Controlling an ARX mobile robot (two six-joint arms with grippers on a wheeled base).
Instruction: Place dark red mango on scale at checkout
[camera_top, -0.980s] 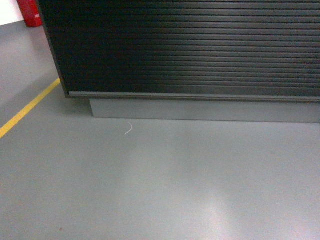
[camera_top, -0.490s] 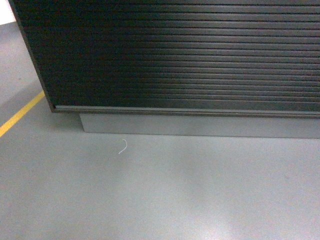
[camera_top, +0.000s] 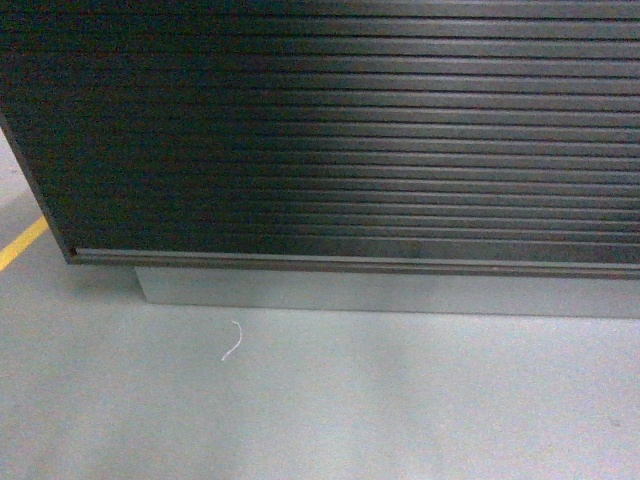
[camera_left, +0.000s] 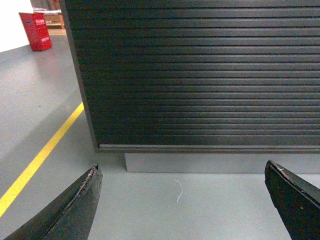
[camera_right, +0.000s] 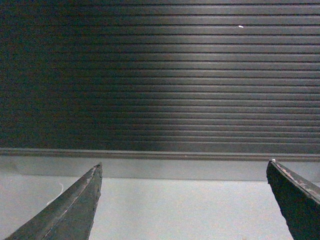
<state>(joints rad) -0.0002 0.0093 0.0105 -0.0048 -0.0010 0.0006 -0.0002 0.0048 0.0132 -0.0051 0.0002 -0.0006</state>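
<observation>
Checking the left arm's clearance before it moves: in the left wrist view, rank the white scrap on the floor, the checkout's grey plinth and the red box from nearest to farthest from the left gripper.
1. White scrap, on the floor just ahead of the left gripper.
2. Grey plinth, behind the scrap under the checkout.
3. Red box, far back on the left.

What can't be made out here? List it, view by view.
- Head: the checkout top is cut off by the upper edge; no mango, scale or gripper in view.
- Left wrist: left gripper open and empty; countertop cut off above.
- Right wrist: right gripper likewise; only the ribbed front and floor show.
</observation>
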